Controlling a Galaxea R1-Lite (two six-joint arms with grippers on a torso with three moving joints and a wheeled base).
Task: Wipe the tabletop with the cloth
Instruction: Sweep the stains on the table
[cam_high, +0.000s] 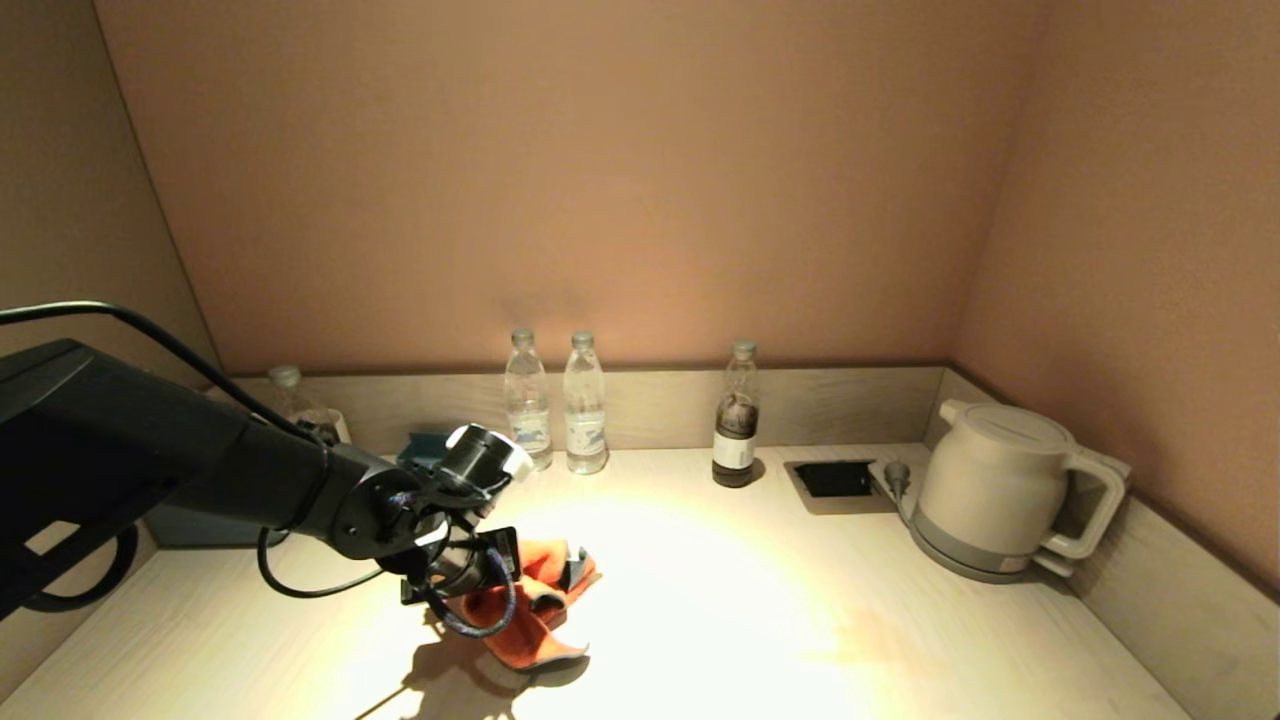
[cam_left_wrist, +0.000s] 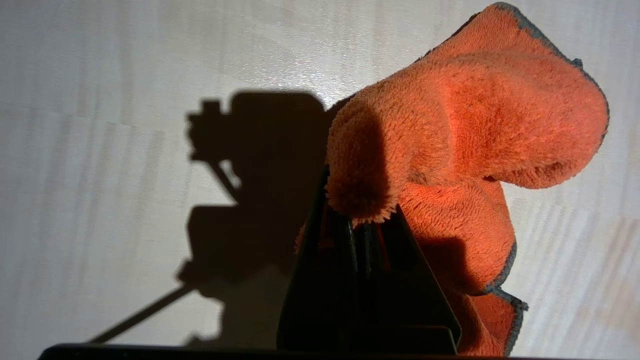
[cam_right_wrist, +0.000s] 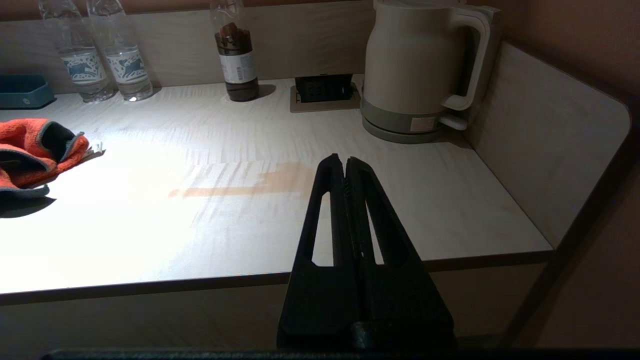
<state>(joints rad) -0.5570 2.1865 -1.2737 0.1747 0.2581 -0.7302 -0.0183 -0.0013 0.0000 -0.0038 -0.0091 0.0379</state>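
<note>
L claw (cam_left_wrist: 362, 220) pinched tight on fluffy orange cloth (cam_left_wrist: 465, 130), crumpled, prob. brushing smooth pale wood-grain tabletop (cam_high: 760, 620) at 7 o'clock. Open room toward 3 o'clock; kettle (cam_high: 995, 490) by rim. R claw (cam_right_wrist: 345, 165) closed, empty.

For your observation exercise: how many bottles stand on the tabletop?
4: two clear bottles side by side at the back rim, a dark-liquid bottle right of them, one partly hidden behind the left arm.

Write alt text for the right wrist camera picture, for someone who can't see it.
The right gripper, fingers shut and empty, hangs off the front edge of the pale tabletop, short of a faint brownish smear. The orange cloth is bunched at the far left; two water bottles, a dark bottle and a white kettle line the back rim.
</note>
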